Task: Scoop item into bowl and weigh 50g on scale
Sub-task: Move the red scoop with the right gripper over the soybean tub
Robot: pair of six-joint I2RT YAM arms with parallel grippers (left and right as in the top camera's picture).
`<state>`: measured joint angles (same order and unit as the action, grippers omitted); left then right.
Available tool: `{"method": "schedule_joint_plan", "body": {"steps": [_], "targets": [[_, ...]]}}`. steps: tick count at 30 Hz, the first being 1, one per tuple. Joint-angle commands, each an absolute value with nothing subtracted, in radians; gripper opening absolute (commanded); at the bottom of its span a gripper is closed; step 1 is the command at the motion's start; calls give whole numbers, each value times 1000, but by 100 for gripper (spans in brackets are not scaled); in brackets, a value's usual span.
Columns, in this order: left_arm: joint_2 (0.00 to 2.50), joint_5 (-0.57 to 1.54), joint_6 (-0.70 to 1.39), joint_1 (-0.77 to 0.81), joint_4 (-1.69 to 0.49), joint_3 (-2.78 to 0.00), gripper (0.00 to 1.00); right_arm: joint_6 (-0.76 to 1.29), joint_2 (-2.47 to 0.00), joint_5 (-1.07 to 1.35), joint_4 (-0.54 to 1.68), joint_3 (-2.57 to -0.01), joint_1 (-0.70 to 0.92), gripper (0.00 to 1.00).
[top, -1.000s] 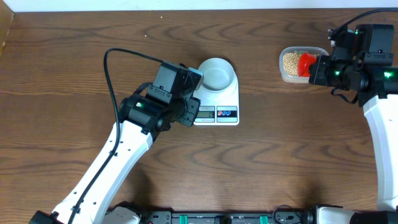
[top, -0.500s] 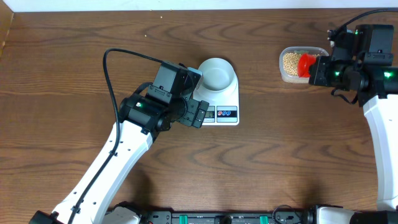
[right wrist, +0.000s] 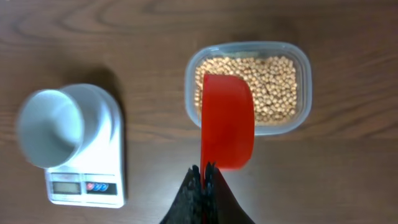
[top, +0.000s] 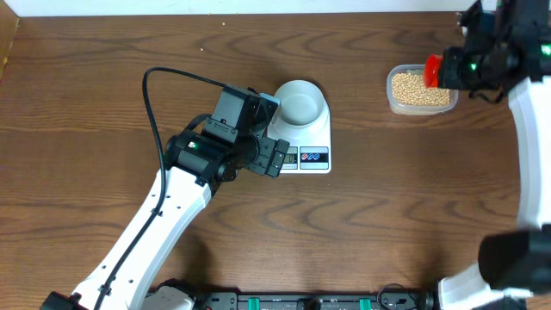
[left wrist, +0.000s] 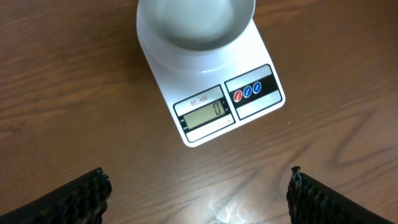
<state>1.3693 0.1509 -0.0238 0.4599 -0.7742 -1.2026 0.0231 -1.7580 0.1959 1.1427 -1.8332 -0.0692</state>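
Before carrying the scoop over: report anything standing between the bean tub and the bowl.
Nothing visible. Only bare table lies between the tub and the bowl; the open left claw sits past the scale, off that path.

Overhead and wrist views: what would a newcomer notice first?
The red scoop, pinched in the right hand, hangs over the clear tub of tan beans at the right end of the table. Mid-table, the empty bowl sits on the white scale, its display reading 0, with the left hand open just in front.
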Motion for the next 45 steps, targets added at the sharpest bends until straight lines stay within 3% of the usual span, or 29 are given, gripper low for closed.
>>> {"method": "schedule_joint_plan", "body": {"steps": [1,45], "targets": [[1372,141,-25,455,-773,-1195,93,-43,-1850,135,1156,-1870,-73,1],[1372,141,-25,455,-774,-1195,93,-69,-1938,5,967,-1737,-86,1]]}}
